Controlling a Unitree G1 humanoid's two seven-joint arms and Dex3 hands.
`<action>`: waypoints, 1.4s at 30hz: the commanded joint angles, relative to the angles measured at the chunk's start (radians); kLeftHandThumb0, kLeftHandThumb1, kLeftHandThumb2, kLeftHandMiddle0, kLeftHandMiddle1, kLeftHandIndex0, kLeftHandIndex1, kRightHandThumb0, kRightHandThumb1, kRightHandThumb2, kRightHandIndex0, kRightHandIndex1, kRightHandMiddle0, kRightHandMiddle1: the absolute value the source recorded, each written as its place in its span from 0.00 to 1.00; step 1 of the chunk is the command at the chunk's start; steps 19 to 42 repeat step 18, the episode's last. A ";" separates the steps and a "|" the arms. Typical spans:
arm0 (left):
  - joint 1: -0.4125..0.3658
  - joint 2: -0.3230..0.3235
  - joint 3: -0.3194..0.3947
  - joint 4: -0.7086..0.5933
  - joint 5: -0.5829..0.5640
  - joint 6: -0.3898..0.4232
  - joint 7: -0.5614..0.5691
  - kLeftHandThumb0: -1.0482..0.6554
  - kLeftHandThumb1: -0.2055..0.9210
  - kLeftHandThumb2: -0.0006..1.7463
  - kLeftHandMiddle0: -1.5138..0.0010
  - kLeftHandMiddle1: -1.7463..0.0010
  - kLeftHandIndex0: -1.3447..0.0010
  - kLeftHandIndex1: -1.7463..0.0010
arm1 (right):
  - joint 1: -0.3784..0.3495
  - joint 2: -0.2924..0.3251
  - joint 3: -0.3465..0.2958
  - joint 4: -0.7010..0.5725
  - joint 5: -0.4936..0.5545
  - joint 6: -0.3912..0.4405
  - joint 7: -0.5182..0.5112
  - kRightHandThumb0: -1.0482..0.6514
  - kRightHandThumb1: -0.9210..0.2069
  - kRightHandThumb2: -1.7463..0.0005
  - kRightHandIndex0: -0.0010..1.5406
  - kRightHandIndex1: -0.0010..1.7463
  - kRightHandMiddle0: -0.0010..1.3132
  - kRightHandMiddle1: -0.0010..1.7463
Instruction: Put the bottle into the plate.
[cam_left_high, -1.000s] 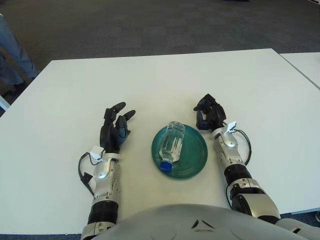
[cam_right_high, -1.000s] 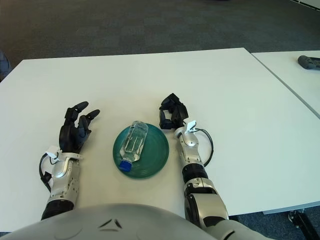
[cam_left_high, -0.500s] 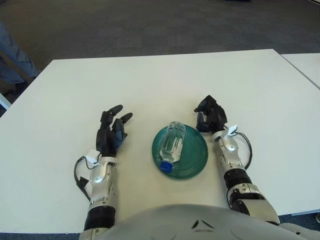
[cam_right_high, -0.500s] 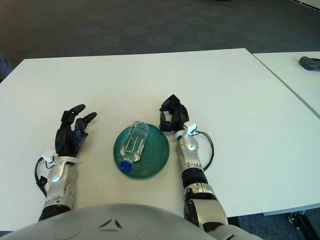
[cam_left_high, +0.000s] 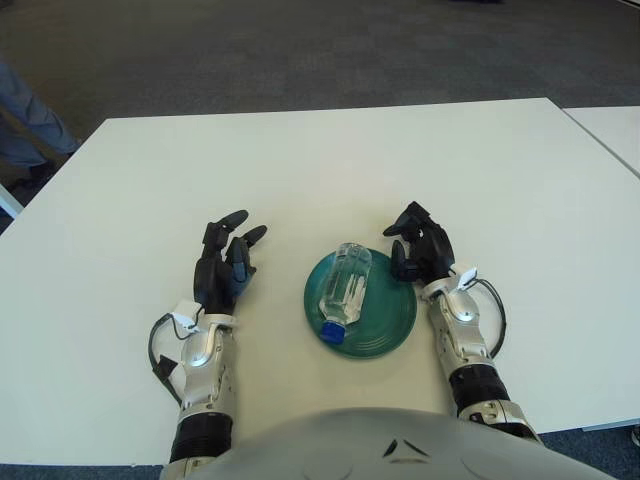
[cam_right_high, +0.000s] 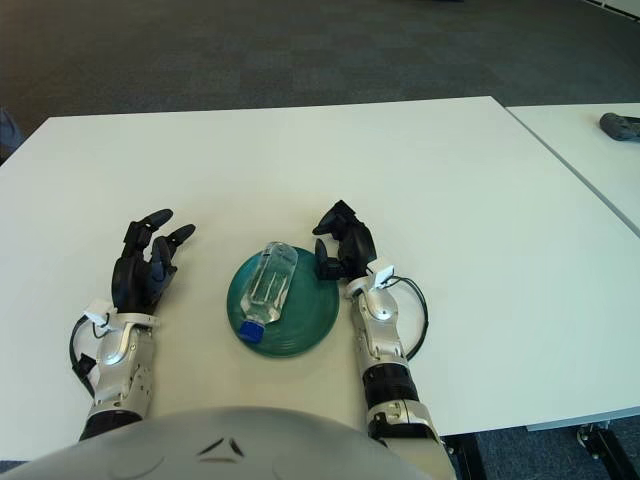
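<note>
In the left eye view, a clear plastic water bottle (cam_left_high: 346, 284) with a blue cap is seen lying on its side in a green plate (cam_left_high: 392, 318) on the white table (cam_left_high: 300, 160). The left hand (cam_left_high: 222, 266) is shown well to the left of the plate, its fingers spread and holding nothing.

In the right eye view, the right hand (cam_right_high: 344, 245) is seen just beside the plate's right rim, fingers loosely parted and empty. A dark object (cam_right_high: 619, 125) is visible on the neighbouring table.
</note>
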 joint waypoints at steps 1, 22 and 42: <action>0.008 0.001 -0.005 -0.020 0.004 0.004 -0.001 0.18 1.00 0.36 0.68 0.52 0.80 0.34 | 0.043 0.004 -0.001 -0.049 0.008 0.029 -0.019 0.61 0.66 0.16 0.45 1.00 0.42 0.96; 0.027 0.006 -0.017 -0.061 0.026 0.037 -0.001 0.18 1.00 0.36 0.70 0.54 0.83 0.36 | 0.099 -0.011 0.010 -0.132 -0.002 0.017 -0.034 0.61 0.73 0.16 0.47 1.00 0.57 0.83; 0.027 0.006 -0.017 -0.061 0.026 0.037 -0.001 0.18 1.00 0.36 0.70 0.54 0.83 0.36 | 0.099 -0.011 0.010 -0.132 -0.002 0.017 -0.034 0.61 0.73 0.16 0.47 1.00 0.57 0.83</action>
